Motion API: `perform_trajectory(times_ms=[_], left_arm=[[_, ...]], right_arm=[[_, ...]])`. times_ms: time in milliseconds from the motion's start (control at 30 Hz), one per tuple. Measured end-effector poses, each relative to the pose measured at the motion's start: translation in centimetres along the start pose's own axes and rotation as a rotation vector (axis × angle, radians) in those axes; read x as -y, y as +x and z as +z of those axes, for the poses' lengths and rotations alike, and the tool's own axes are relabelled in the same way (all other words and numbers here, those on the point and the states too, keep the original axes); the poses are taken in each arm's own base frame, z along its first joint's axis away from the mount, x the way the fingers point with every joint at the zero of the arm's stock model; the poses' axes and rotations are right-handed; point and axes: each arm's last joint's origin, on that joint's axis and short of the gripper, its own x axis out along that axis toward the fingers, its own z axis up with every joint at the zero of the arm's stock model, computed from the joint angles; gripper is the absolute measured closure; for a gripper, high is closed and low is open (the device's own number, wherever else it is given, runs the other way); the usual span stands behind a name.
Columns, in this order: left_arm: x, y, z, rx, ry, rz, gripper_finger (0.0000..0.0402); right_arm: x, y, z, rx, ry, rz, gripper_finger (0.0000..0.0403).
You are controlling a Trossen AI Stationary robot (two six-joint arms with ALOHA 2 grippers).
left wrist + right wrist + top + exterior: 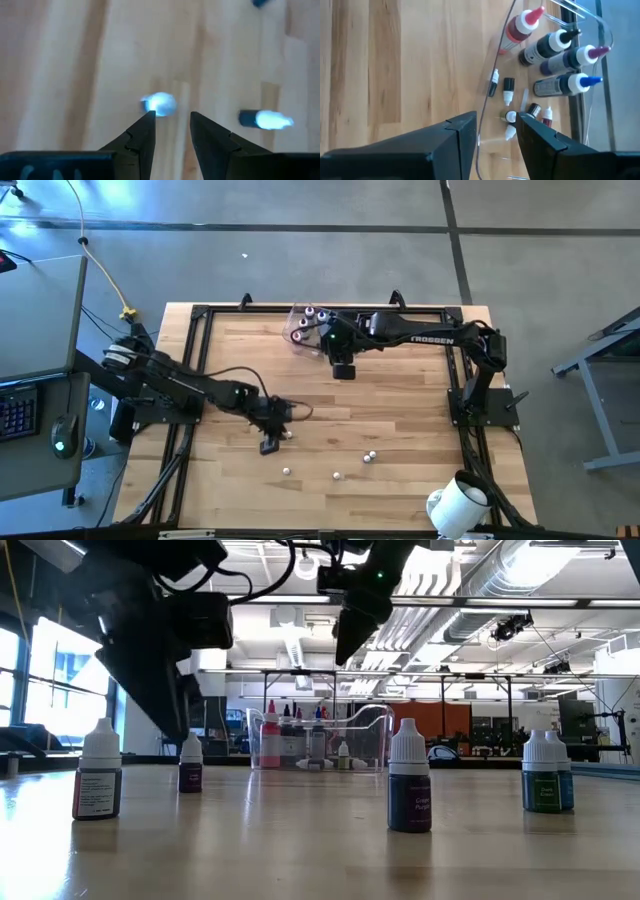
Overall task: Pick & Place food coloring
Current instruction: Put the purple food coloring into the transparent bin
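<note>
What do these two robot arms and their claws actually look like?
Both are dark, jointed arms. The right arm bears white TROSSEN lettering and shows a small green light near its wrist; a black cable trails beside the left arm. The left claw and right claw each have two dark, angular, wedge-shaped fingers.

In the left wrist view the white-capped bottle [159, 104] at centre and another [265, 119] at right are too blurred to read, a dark object [262, 3] is cut off at the top edge, and the white cylinder [457, 506] is clipped at the high view's bottom.
</note>
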Motion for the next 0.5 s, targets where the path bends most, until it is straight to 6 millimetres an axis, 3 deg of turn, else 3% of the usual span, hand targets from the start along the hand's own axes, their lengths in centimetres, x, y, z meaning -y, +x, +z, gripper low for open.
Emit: perform_trajectory(times_ms=[500], left_arm=[[0.3, 2.8, -0.7, 0.010, 0.044, 0.117, 0.0280]], right_arm=[[-0.2, 0.0, -0.1, 0.003, 0.071, 0.067, 0.0274]])
